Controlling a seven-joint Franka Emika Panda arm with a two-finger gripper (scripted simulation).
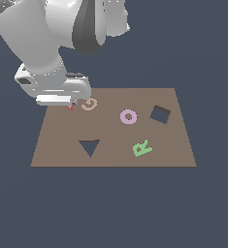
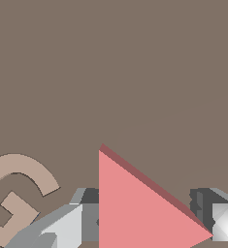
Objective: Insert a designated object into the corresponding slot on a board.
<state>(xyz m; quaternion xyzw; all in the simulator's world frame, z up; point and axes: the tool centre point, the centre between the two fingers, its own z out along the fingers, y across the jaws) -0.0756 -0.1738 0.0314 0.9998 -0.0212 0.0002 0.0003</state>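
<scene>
The designated object, a flat red-pink triangle (image 2: 139, 208), lies on the board (image 2: 110, 72) at its far corner on the exterior view's left, where only a red sliver (image 1: 71, 107) shows under the hand. My gripper (image 2: 152, 220) is down at the board (image 1: 62, 145) and shut on the triangle. One finger (image 2: 86, 213) presses its straight edge and the other finger (image 2: 219, 218) meets its tip. In the exterior view the gripper (image 1: 72, 103) is mostly hidden by the white hand. The slot (image 1: 89, 147), a dark downward-pointing triangular cut-out, sits nearer the board's front.
A tan G (image 1: 89, 103) (image 2: 18, 193) lies just beside the gripper. A pink ring (image 1: 128, 116), a green R (image 1: 142, 147) and a dark square cut-out (image 1: 160, 114) lie toward the exterior view's right.
</scene>
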